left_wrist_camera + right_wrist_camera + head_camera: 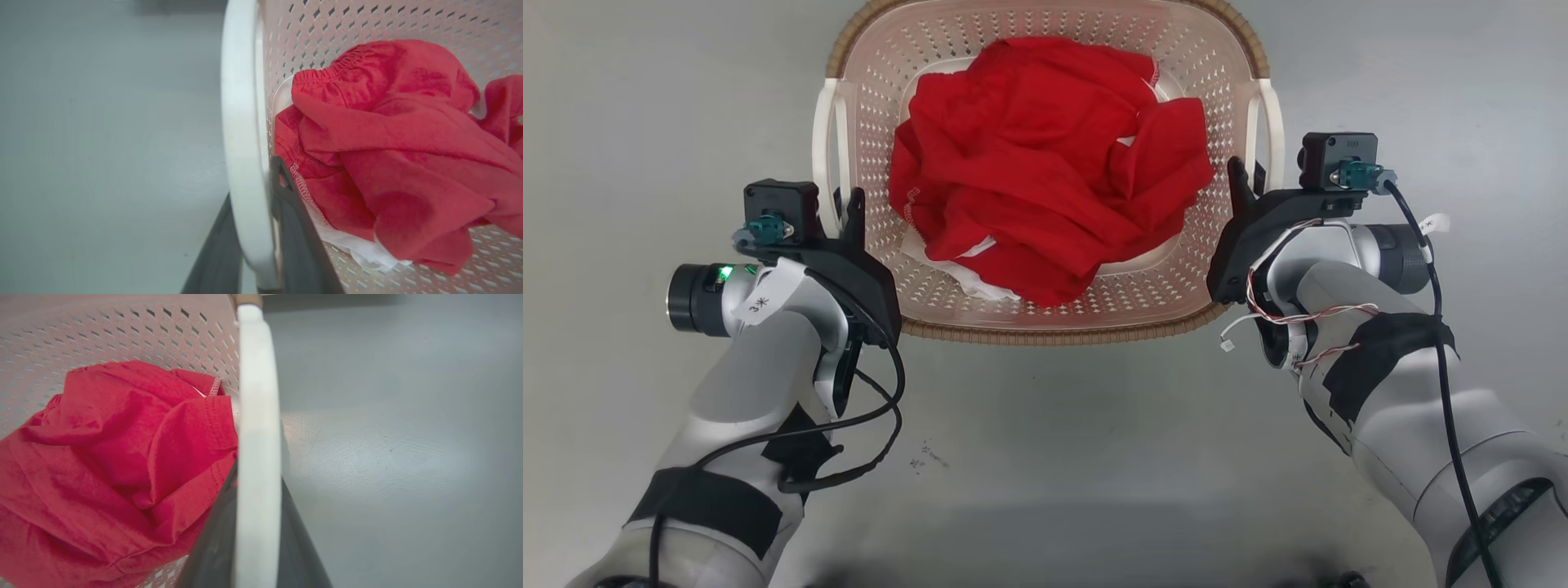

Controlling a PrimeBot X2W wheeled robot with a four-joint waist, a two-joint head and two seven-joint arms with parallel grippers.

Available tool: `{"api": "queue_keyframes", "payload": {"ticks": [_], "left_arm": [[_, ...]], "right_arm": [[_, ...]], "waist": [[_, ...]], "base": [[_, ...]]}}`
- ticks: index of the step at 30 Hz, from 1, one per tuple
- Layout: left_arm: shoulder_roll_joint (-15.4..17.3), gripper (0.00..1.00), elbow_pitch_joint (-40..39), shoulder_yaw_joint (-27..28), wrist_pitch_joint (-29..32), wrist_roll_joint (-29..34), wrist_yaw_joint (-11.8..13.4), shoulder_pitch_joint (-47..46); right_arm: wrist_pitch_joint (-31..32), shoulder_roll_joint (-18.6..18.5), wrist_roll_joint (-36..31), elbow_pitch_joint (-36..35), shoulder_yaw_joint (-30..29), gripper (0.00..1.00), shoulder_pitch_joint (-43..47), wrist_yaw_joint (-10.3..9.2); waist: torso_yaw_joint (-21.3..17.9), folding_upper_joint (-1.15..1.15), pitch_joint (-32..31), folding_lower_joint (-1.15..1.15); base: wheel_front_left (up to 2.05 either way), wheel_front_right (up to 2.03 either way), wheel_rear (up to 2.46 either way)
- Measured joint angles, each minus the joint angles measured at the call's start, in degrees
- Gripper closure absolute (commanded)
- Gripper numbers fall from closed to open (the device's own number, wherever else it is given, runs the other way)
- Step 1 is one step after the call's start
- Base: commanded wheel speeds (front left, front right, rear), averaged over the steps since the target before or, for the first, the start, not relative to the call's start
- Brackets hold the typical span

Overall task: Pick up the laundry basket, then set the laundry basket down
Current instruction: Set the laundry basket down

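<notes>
A grey floor point(1045, 457) spreads under everything. Over it, between the two arms and straight ahead of the robot, is the laundry basket point(882, 65), pale pink and perforated with a brown woven-look rim. Whether its base rests on the floor or hangs just clear of it cannot be told. Inside lies a crumpled red garment point(1045, 188) that covers most of the bottom, with a smaller white cloth point(980, 286) poking out from under its near edge. On the robot's left side of the basket the white left handle point(823, 155) runs along the wall, and the white right handle point(1272, 122) mirrors it on the other side. The left end effector point(847, 208) has its two dark fingers closed narrowly on the left handle. In the left wrist view one finger point(218, 253) lies against the outer face and the other against the inner face, next to the red garment. The right end effector point(1248, 175) grips the right handle the same way. In the right wrist view the bar point(258, 437) is sandwiched between its fingers point(300, 547), with no gap visible on either side.
</notes>
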Motion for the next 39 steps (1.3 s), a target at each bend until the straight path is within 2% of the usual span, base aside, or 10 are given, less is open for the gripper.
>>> {"api": "queue_keyframes", "payload": {"ticks": [25, 26, 27, 28, 29, 30, 31, 39], "left_arm": [[0.4, 1.0, 0.3, 0.4, -2.8, 0.9, 0.4, -3.8], [0.4, 0.98, 0.4, 0.4, -2.9, 0.9, 0.4, -4.0], [0.4, 0.88, 0.5, 0.4, -2.9, 0.9, 0.5, -4.1], [0.4, 0.66, 0.5, 0.5, -3.0, 1.0, 0.6, -4.2], [0.4, 0.52, 0.5, 0.5, -3.0, 1.0, 0.6, -4.3], [0.4, 0.04, 0.5, 0.5, -3.0, 1.0, 0.6, -4.3], [0.4, 0.0, 0.5, 0.5, -3.0, 1.1, 0.6, -4.3], [0.5, 0.0, 1.0, 0.6, -3.5, 1.3, 0.8, -4.5]], "right_arm": [[-3.5, 0.0, -0.8, 0.6, 0.7, 1.0, -3.4, 0.21], [-3.5, 0.0, -1.0, 0.6, 0.7, 0.78, -3.4, 0.21], [-3.5, 0.0, -1.0, 0.6, 0.8, 0.65, -3.4, 0.21], [-3.5, 0.0, -1.0, 0.7, 0.8, 0.12, -3.4, 0.24], [-3.6, 0.1, -1.0, 0.7, 0.9, 0.0, -3.4, 0.36], [-3.6, 0.1, -1.0, 0.7, 0.9, 0.0, -3.4, 0.36], [-3.9, 0.1, -1.0, 0.6, 0.9, 0.0, -3.4, 0.54], [-4.5, 0.7, -1.3, 1.0, 1.0, 0.0, -3.6, 0.54]], "waist": [[0.9, -0.01, 4.5, 0.0], [0.9, -0.01, 4.5, 0.0], [0.9, -0.01, 4.6, 0.0], [1.0, -0.01, 4.6, -0.01], [1.0, -0.01, 4.6, 0.0], [1.0, -0.01, 4.6, 0.0], [1.0, -0.01, 4.6, 0.0], [1.0, -0.01, 3.9, -0.01]], "base": [[0.0, 0.0, 0.0], [0.0, 0.0, 0.0], [0.0, 0.0, 0.0], [0.0, 0.0, 0.0], [0.0, 0.0, 0.0], [0.0, 0.0, 0.0], [0.0, 0.0, 0.0], [0.0, 0.0, 0.0]]}}
